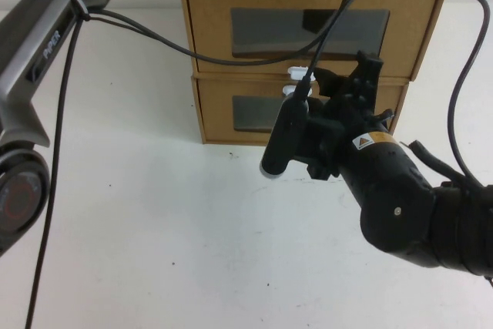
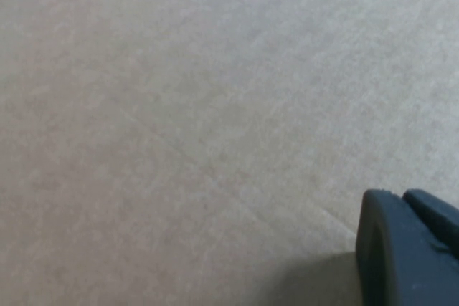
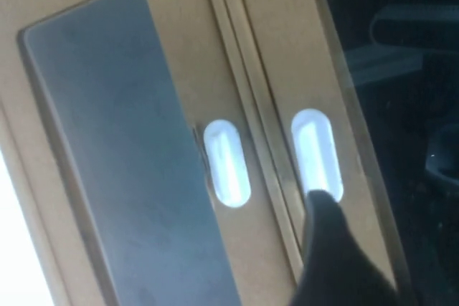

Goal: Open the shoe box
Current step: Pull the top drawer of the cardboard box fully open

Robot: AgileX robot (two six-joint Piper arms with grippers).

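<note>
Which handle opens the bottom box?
On the white table, two cardboard shoe boxes are stacked, with the left tool over their top. The right tool reaches their fronts, where two little white handles sit by the seam; the lower handle, just under the seam, is yours.

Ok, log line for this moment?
right gripper: at white plastic handles on two stacked brown cardboard shoe boxes | left gripper: over top of upper box | boxes: both closed
</note>
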